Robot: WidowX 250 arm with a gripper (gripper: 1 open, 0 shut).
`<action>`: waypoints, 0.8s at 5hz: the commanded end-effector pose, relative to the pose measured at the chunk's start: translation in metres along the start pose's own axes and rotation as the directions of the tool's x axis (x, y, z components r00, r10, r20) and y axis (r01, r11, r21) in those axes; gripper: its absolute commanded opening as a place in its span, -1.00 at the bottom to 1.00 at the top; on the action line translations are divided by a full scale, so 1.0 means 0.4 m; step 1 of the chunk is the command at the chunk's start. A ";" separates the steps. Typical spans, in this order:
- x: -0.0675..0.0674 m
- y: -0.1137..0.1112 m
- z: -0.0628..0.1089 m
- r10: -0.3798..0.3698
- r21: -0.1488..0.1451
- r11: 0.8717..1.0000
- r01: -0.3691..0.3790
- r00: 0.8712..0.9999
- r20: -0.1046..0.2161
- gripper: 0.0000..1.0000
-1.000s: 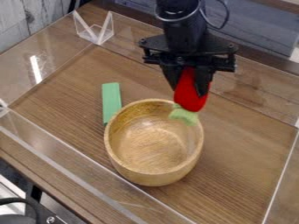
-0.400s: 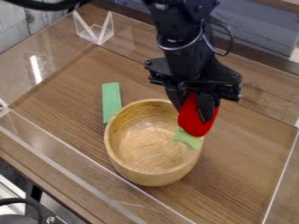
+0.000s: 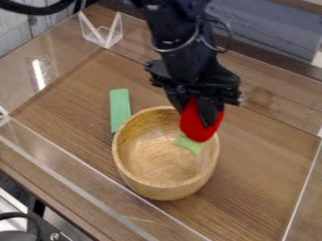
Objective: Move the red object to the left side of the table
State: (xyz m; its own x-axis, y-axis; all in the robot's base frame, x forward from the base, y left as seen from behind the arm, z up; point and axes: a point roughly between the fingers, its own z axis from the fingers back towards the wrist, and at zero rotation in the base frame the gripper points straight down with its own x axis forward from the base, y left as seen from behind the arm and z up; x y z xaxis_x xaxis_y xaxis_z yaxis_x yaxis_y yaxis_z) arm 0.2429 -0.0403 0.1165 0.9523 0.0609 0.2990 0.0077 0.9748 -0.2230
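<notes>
We note the red fruit (image 3: 199,123) at the bowl's (image 3: 134,175) upper right rim, its leafy end over the bowl, jaws (image 3: 201,105) clamped on it; we judge it light, firm and slippery, best held around its middle.

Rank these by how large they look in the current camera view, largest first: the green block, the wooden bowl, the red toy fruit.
1. Wooden bowl
2. Red toy fruit; the raised fruit may be nearer the camera.
3. Green block
</notes>
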 end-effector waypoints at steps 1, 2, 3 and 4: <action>0.027 -0.004 0.036 0.039 0.009 0.999 -0.040 0.997 0.065 -1.00; 0.038 -0.017 0.040 0.083 0.013 0.996 -0.084 0.993 0.082 -1.00; 0.064 -0.007 0.036 0.114 0.014 0.993 -0.116 0.989 0.098 -1.00; 0.086 -0.006 0.023 0.141 0.014 0.990 -0.144 0.984 0.106 -1.00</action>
State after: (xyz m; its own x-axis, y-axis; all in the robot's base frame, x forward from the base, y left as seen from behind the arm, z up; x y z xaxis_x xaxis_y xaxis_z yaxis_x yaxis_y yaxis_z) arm 0.2645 -0.0404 0.1217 0.9255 0.2114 0.3143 -0.1367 0.9602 -0.2434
